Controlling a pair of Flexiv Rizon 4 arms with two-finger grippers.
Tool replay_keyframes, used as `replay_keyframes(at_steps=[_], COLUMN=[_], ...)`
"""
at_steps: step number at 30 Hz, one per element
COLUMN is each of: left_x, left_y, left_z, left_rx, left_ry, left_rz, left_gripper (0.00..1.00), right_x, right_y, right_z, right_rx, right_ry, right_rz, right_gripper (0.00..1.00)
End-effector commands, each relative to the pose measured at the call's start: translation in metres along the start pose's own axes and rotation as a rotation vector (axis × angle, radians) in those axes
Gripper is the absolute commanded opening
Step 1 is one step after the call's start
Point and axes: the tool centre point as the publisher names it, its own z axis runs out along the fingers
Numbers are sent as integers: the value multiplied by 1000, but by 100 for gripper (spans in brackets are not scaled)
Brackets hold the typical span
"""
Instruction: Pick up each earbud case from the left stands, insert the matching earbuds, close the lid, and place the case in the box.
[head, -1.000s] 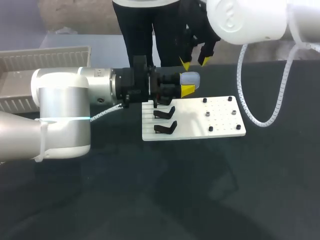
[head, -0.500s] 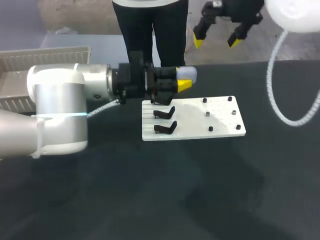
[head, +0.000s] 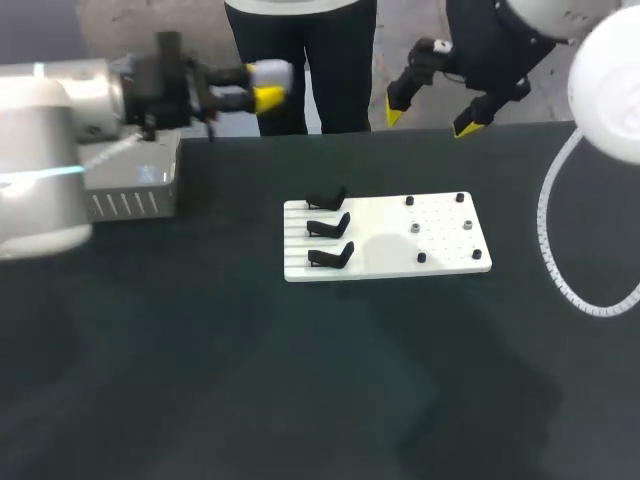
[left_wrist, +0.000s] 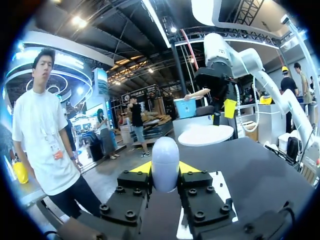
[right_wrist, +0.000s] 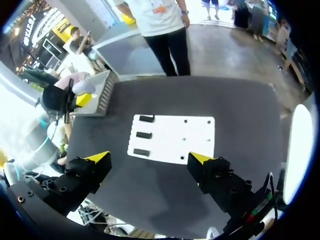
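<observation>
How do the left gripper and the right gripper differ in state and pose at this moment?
The left gripper is shut on an earbud case; the right gripper is open and empty. The left gripper points sideways near the box; the right gripper points down toward the white board. Both have yellow tips and are raised off the table.

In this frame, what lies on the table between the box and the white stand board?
Nothing: only bare dark table top runs from the box to the board. The head view shows it, and the right wrist view agrees.
</observation>
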Motion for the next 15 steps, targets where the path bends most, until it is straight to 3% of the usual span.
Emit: replay_keyframes(at_steps=[1, 6, 10, 15], left_x=[0, 22, 48, 87], left_y=[23, 61, 81, 92], left_z=[-53, -96, -122, -147], left_rx=[-43, -141, -208, -296], left_ry=[14, 41, 65, 113], left_rz=[10, 16, 2, -36], left_gripper=[0, 0, 0, 0], right_x=[3, 7, 10, 6], right_y=[12, 28, 36, 45], right_z=[3, 4, -2, -8], right_rx=[15, 36, 63, 87], right_ry=[-44, -47, -49, -38], right_rz=[18, 43, 70, 82], right_gripper=[100, 100, 100, 100])
